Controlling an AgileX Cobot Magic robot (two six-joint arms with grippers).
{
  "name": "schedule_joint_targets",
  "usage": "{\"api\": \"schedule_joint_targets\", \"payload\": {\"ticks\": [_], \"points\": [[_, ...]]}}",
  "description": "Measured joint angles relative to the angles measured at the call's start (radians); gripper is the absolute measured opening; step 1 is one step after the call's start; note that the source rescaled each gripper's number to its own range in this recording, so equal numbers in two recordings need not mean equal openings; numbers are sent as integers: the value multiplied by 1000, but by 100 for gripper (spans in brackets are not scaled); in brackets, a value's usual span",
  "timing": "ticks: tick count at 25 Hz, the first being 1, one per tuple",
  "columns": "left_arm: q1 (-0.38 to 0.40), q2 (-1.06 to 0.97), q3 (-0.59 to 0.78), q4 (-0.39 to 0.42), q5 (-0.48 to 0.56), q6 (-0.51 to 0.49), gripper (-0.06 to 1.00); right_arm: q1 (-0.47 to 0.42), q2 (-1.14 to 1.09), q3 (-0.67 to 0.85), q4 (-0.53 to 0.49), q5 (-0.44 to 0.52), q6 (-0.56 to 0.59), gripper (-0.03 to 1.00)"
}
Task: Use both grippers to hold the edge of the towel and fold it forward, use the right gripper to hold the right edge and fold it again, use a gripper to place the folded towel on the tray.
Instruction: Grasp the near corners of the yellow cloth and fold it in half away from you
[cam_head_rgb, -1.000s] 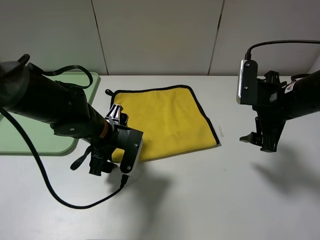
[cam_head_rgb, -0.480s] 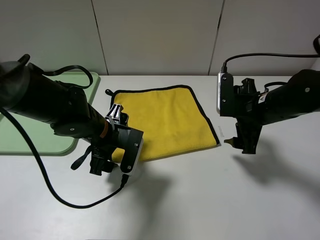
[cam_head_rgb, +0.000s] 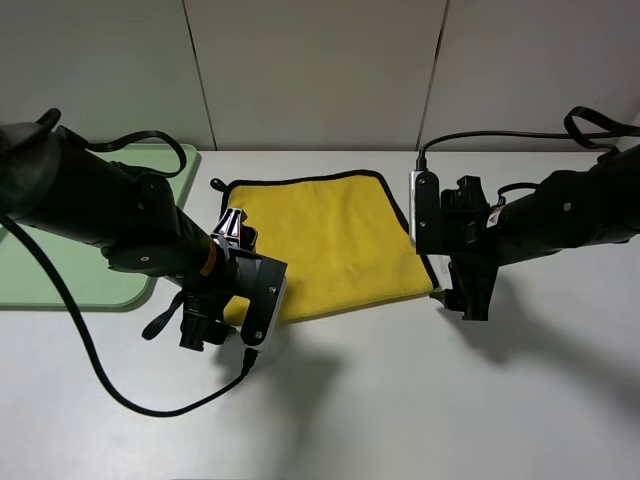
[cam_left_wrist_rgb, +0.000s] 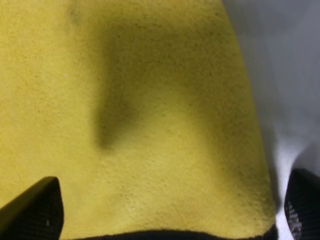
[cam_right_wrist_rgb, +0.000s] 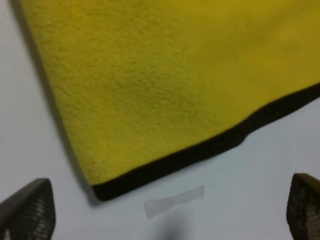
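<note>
Your square, bright yellow fluffy towel (cam_head_rgb: 330, 240) with black trim lies folded over in a double layer near the middle of the white desk (cam_head_rgb: 400, 400). A small black loop (cam_head_rgb: 216, 184) sticks out at its far left corner. The large pale green plastic tray (cam_head_rgb: 60, 285) with rounded corners sits at the left side of the desk, partly covered by the left arm. The towel lies beside it on the desk, not touching it.

Your black claw left tool (cam_head_rgb: 200, 330) is down at the towel's near left corner, and in the high view the arm hides that corner. In the left wrist view its two fingers (cam_left_wrist_rgb: 31, 210) stand wide apart. The towel's black-trimmed edge (cam_left_wrist_rgb: 165, 235) runs between them, and yellow pile fills nearly the whole view. You cannot tell from these views whether the fingertips touch the cloth.

Your black claw right tool (cam_head_rgb: 468, 298), with its white camera block, sits low just beside the towel's near right corner. In the right wrist view its fingers (cam_right_wrist_rgb: 27, 210) are also spread wide, with nothing clamped. The towel's trimmed corner lies between them, nearer to one finger than the other. A small pale strip (cam_right_wrist_rgb: 175, 200) lies on the desk just beside the trim.
</note>
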Motion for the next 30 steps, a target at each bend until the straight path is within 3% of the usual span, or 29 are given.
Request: {"api": "schedule_joint_targets", "payload": {"ticks": [14,30], "points": [[0,1,0,3,-23,0,87,0,43,0,0,-91,0,100],[0,2,0,4,-29,0,87,0,61,0,0,-105,0,100]]}}
